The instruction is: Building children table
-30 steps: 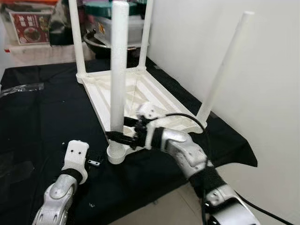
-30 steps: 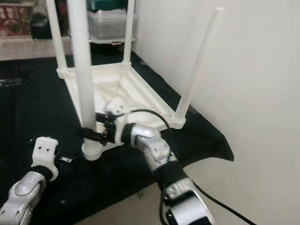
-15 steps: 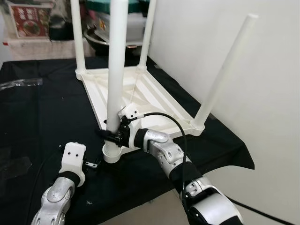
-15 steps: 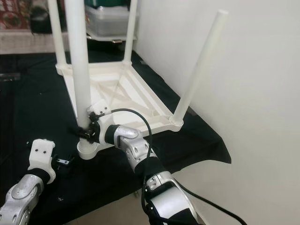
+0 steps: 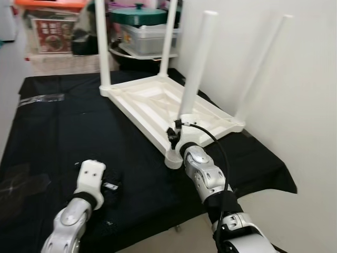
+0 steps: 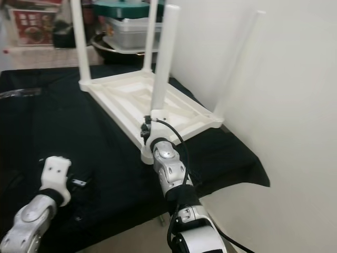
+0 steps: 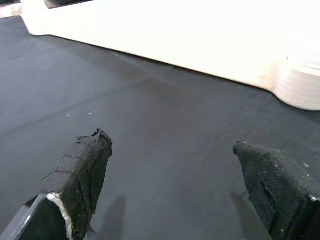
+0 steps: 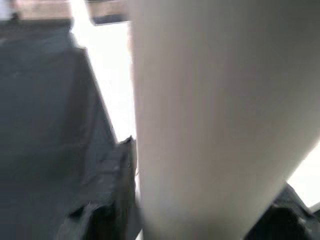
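white plastic children's table (image 5: 158, 103) lies upside down on a black cloth (image 5: 63, 132), legs pointing up. the right gripper (image 5: 174, 138) is clamped around the nearest leg (image 5: 195, 74) low by its socket. the left gripper (image 7: 175, 185) hovers over the cloth beside the table, fingers (image 7: 82, 170) spread apart.

Silver jointed arms, white wrist blocks, black cable, tape-wrapped black fingers (image 7: 82, 170)

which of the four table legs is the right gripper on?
The near leg at the corner closest to the robot: the right gripper clamps its base. The other three legs stand free.
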